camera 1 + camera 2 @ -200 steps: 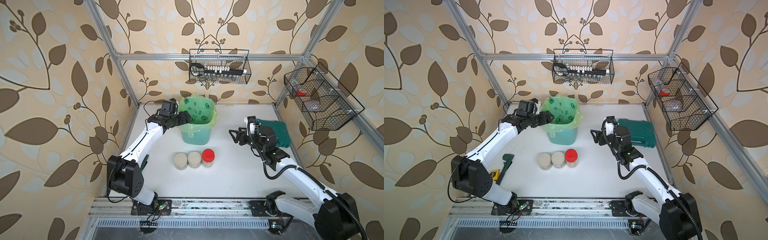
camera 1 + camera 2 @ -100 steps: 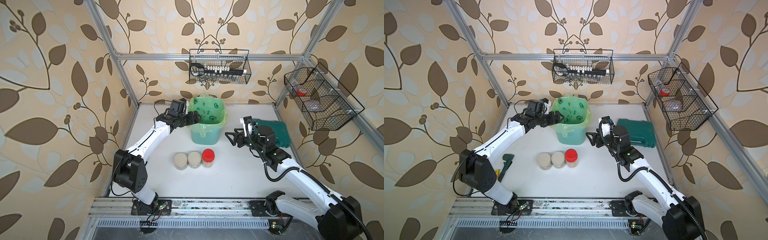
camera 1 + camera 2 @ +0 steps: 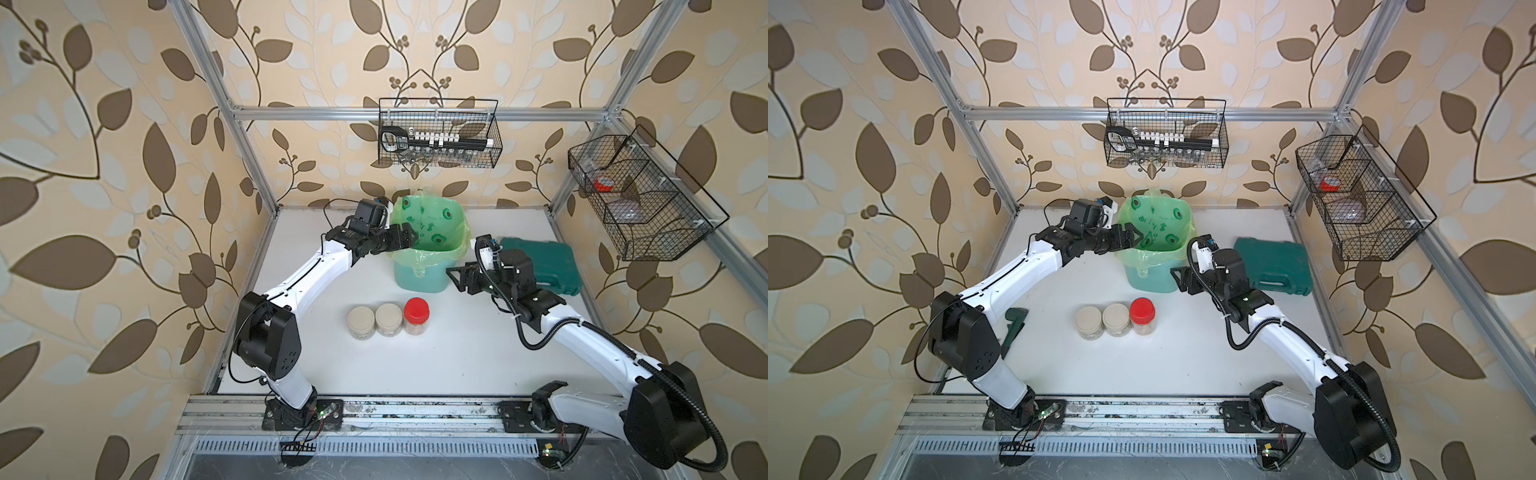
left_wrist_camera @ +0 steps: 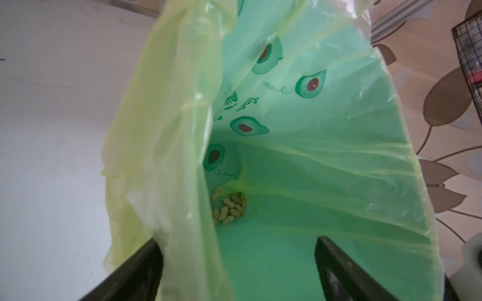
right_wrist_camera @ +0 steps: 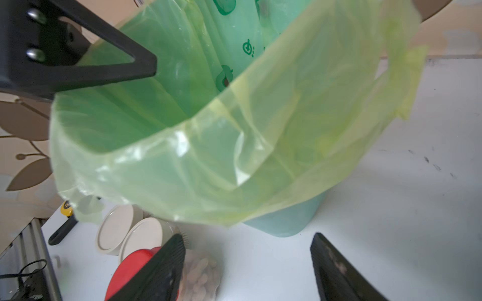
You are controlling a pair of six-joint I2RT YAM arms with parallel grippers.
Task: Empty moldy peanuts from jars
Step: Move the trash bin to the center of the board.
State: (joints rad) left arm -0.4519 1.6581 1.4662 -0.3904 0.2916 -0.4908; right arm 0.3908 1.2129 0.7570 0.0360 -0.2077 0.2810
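Nearest the arm bases, three capped jars stand upright in a touching row on the white table (image 3: 457, 357): a squat beige-lidded jar (image 3: 360, 322), a second beige-lidded jar (image 3: 389, 319) and a taller red-lidded jar (image 3: 416, 316). The right wrist view shows peanuts (image 5: 200, 273) through the red-lidded jar's clear wall. What the squat pair hold cannot be made out. Behind the row stands a mint-green bin (image 3: 419, 280) lined with a green bag (image 3: 432, 224) printed with avocados. A small heap of pale peanuts (image 4: 229, 207) lies at the bag's bottom. The left gripper (image 3: 405, 237) is at the bin's rim with its jaws wide apart. One finger is outside the bag, the other inside, and they clamp nothing. The right gripper (image 3: 455, 280) hangs just beside the bin's opposite wall, its jaws apart and empty. Beyond it a dark green case (image 3: 540, 262) lies shut and flat. Farthest off, a wire basket (image 3: 438, 137) on the back wall holds a black tool and a row of small white pieces. A side-wall basket (image 3: 636, 199) holds something red in one compartment.
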